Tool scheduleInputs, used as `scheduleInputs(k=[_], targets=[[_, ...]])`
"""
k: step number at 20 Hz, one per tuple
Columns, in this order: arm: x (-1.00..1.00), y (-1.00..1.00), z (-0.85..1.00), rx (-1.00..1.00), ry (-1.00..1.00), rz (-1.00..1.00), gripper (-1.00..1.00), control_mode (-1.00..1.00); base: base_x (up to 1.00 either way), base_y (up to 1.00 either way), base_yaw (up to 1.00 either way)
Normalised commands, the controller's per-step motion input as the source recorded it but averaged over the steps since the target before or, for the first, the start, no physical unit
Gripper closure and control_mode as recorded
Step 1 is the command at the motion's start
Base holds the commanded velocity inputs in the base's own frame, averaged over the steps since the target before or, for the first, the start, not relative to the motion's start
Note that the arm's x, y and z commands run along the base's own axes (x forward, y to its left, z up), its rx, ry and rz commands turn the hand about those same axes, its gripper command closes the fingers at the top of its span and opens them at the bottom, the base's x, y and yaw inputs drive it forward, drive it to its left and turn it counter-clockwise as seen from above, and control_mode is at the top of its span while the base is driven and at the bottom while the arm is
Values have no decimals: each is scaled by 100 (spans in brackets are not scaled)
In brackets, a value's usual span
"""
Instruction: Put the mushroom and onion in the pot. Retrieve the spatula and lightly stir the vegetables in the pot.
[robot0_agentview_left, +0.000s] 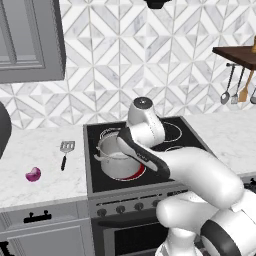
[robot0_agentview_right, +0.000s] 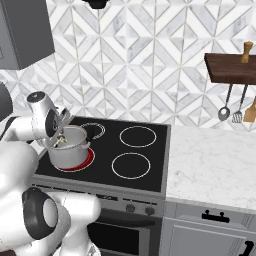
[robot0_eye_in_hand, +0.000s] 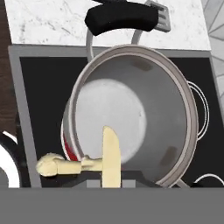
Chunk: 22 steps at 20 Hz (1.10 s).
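Item, left to right: onion (robot0_agentview_left: 33, 174) near the worktop's front edge, left of the stove; spatula (robot0_agentview_left: 65, 152) mid-worktop, beside the stove's left edge; pot (robot0_agentview_left: 116, 159) on the front-left burner. We judge step one in hand: gripper (robot0_eye_in_hand: 105, 173) clamped tight on the mushroom (robot0_eye_in_hand: 85, 162), poised over the pot's rim. Next move calls for release inside. The hand view shows the mushroom and the pot's bare floor; the left base view alone gives us onion and the whole spatula.
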Motion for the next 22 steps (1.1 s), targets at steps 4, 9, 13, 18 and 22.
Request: scheduleInputs(k=[4,9,13,18,22], targets=[[45,4,-39,0,0,0,100,-100,0,0,0],[13,0,-3,0,0,0,-100,-100,0,0,0],[-7,11,34,0,0,0,-100,-100,0,0,0],[-75,22,99,1,0,0,-100,-100,0,0,0],[-100,59,59,8,9,-13,-100,-100,0,0,0]])
